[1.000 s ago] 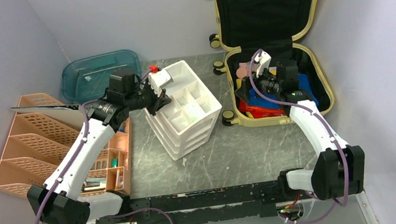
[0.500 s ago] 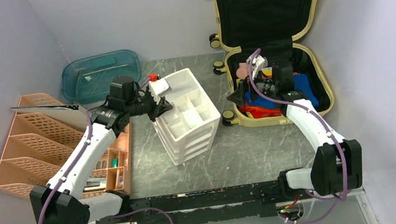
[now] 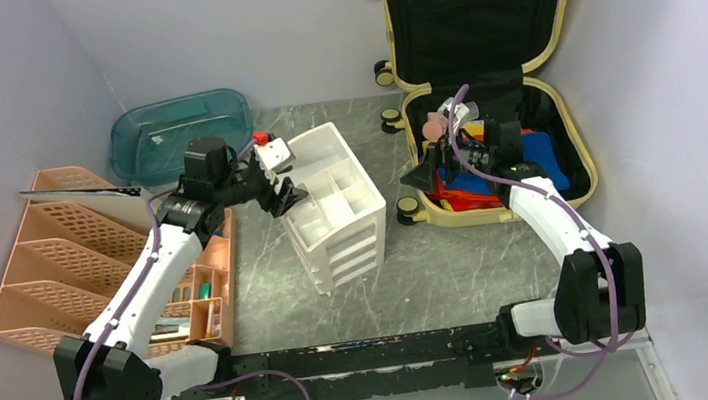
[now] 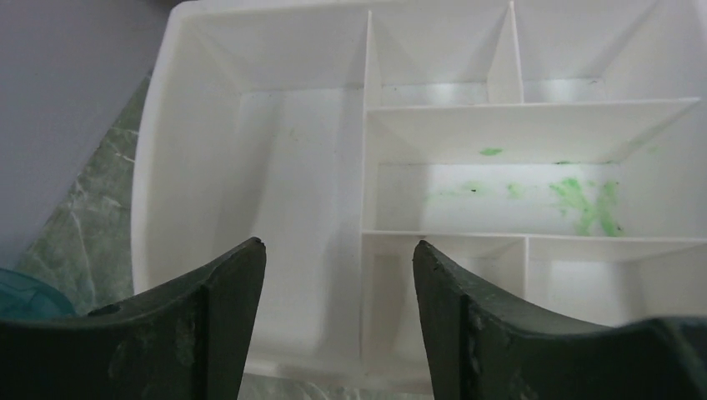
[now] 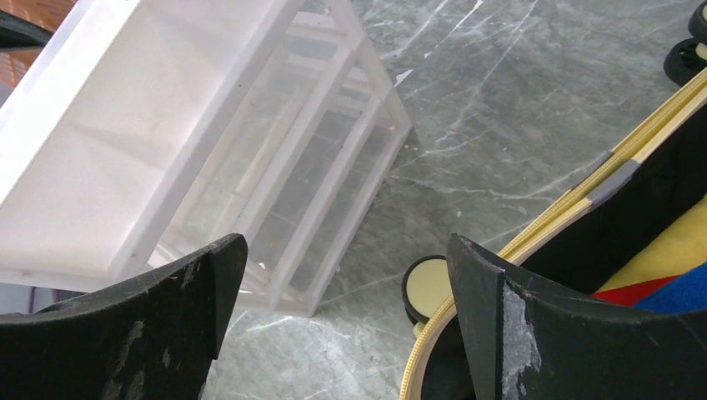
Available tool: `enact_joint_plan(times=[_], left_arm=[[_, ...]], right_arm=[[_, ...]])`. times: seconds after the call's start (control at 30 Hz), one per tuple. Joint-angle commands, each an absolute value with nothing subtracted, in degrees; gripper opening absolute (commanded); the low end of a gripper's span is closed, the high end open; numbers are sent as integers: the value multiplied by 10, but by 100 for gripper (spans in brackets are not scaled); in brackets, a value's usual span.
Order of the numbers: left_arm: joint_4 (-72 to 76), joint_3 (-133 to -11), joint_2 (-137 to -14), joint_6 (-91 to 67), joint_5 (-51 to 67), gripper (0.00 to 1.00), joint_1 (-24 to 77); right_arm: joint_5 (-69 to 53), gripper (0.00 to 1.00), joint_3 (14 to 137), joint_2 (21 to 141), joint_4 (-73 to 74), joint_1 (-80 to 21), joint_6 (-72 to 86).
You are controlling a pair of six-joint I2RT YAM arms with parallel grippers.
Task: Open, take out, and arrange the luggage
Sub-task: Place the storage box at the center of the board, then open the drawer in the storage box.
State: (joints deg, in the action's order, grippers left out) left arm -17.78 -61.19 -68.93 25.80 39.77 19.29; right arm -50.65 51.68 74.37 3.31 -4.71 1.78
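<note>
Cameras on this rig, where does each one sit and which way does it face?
Top external: above and behind the bases, looking down on table, both arms, drawer unit, open luggage.
Left wrist: on the left arm, looking down into the drawer unit's top; open left end effector at the bottom.
Right wrist: on the right arm, facing the drawer unit's side and a luggage wheel; open right end effector at the bottom.
Shared: the drawer unit, in all three.

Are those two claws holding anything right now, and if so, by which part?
Nothing is held. The left claw is open above the white drawer unit, and the right claw is open and empty at the yellow suitcase rim.
</note>
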Motion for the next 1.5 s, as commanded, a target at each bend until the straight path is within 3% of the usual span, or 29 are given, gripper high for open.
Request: enact_joint_plan(times=[0.0,0.17,0.4,0.5,0.6,0.77,0.93,1.47], left_arm=[[-155,-633,-657,240,377,74,182],[-166,-645,-620,200,349,86,145],[-230,-627,-573,252,329,83,127],[-259,-608,-558,288,339,79,127],[-281,-593,-553,310,366,74,127],[-298,-592,-562,321,411,60,127],[-290,-594,-574,315,442,51,127],[-288,-593,-600,315,432,52,137]], right_arm=[[-539,95,519,751,2,-50,26],[-531,94,543,761,29,-70,5],[-573,85,636,822,94,-80,-24],[-607,66,672,864,110,-80,-21],[-650,37,691,901,108,-80,-2],[-686,0,704,939,130,-87,5],[-735,0,715,953,152,-99,-11],[-807,0,672,976,86,-166,39]])
